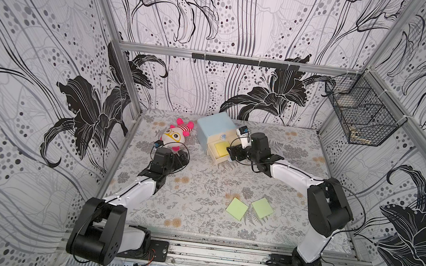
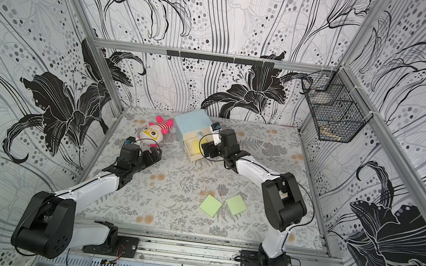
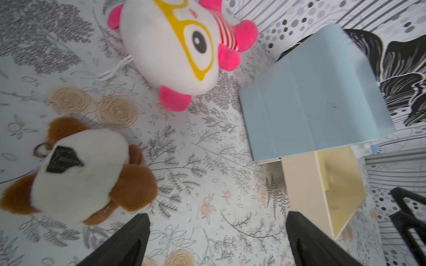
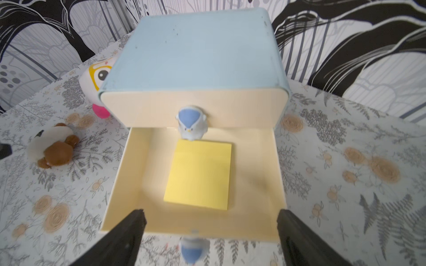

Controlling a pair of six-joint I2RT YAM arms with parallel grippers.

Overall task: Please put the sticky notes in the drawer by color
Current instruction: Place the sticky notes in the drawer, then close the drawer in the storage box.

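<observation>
Two green sticky notes sit just beside each other on the table, well apart from the blue chest. Yellow pad lies flat in its pulled-out drawer. Right gripper hovers over it, spread wide, empty. Left gripper is also wide and empty, by the plush toys.

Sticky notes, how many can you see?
3: yellow pad in the open drawer, two green pads on the table. Others may hide in the closed drawer above.

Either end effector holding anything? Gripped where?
Nothing held: left end effector and right end effector both stand open and empty; the yellow sticky note lies loose in the open drawer.
</observation>
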